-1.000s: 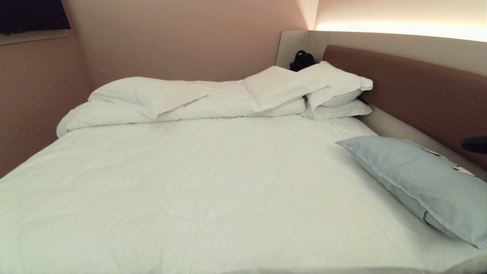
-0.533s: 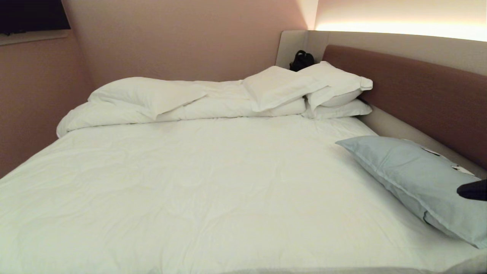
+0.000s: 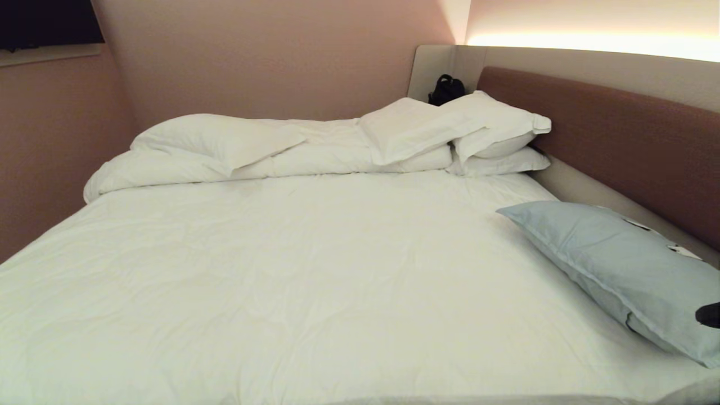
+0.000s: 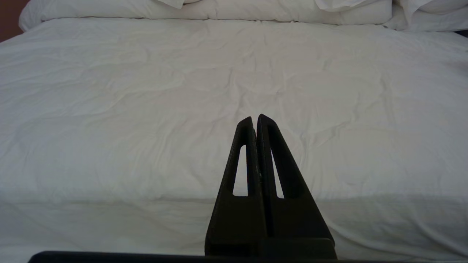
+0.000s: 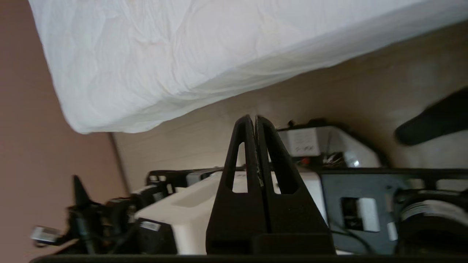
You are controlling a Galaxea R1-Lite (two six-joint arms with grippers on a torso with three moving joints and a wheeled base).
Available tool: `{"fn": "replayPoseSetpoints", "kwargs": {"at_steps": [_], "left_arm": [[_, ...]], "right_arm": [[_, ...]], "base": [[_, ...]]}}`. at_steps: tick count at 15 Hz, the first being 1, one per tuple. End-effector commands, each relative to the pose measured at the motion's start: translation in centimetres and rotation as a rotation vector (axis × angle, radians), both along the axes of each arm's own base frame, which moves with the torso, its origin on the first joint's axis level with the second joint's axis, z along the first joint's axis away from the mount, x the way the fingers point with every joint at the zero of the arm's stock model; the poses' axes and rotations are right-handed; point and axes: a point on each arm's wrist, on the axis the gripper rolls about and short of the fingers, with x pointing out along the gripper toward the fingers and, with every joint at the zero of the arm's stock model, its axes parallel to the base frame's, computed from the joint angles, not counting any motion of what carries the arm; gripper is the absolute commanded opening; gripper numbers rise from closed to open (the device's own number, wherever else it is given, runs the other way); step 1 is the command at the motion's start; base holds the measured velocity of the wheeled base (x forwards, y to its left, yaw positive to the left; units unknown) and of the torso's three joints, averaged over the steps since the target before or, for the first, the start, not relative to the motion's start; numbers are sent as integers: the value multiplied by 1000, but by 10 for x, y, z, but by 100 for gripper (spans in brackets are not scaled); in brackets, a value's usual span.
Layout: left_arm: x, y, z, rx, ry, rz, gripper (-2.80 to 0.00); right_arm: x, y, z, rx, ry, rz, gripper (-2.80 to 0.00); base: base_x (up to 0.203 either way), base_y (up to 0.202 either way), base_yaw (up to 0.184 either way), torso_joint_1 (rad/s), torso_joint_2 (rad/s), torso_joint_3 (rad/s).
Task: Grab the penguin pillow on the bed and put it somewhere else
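Rectangular pale blue-grey penguin pillow (image 3: 624, 270) w/ flanged stitched edge is seen lying flat at the right side of the large white-sheeted bed (image 3: 315, 270), just beside the brown padded headboard (image 3: 619, 135) and well apart from the stack of plain white pillows (image 3: 461, 132) at the far end; only small bits of black-and-white print are visible along the headboard-side edge. Pillow not yet gripped. Right gripper (image 5: 255, 118) is seen clenched, jaws pressed together, nothing btwn them; a dark tip (image 3: 710, 315) shows at the right edge of the head view over the pillow's near end, and contact cannot be told. Left gripper (image 4: 255, 117) is parked over the bed's near edge, also clenched and empty. Handling est.: pillow judged light, soft, compressible; fabric not slippery, not fragile; it will sag and fold when lifted from one point. Best hold judged to be the flange or a corner near the front, pinched w/ some filling so the cloth is not pulled free. Jaws must be opened first.
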Motion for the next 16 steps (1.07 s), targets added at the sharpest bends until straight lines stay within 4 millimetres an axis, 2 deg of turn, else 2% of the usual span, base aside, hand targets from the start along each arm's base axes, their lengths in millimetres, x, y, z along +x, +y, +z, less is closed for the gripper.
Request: {"fn": "replayPoseSetpoints", "kwargs": {"at_steps": [1, 2, 3, 6, 11, 14, 16], "left_arm": [[0, 0, 0, -1, -1, 1, -280], [0, 0, 0, -1, -1, 1, -280], [0, 0, 0, -1, -1, 1, -280], [0, 0, 0, -1, -1, 1, -280], [0, 0, 0, -1, -1, 1, -280], [0, 0, 0, -1, -1, 1, -280], [0, 0, 0, -1, -1, 1, -280]], "right_arm": [[-17, 2, 4, -65, -60, 9, -280], [-20, 2, 4, -72, -69, 24, -280], [-32, 3, 5, -78, -104, 45, -280], [-89, 1, 4, -85, -247, 87, -280], [-157, -8, -18, -168, -453, 8, -280], [-186, -10, -38, -202, -556, -35, -280], [-186, -9, -54, -270, -591, -156, -280]], "base": [[0, 0, 0, 0, 0, 0], [0, 0, 0, 0, 0, 0], [0, 0, 0, 0, 0, 0], [0, 0, 0, 0, 0, 0], [0, 0, 0, 0, 0, 0], [0, 0, 0, 0, 0, 0], [0, 0, 0, 0, 0, 0]]}}
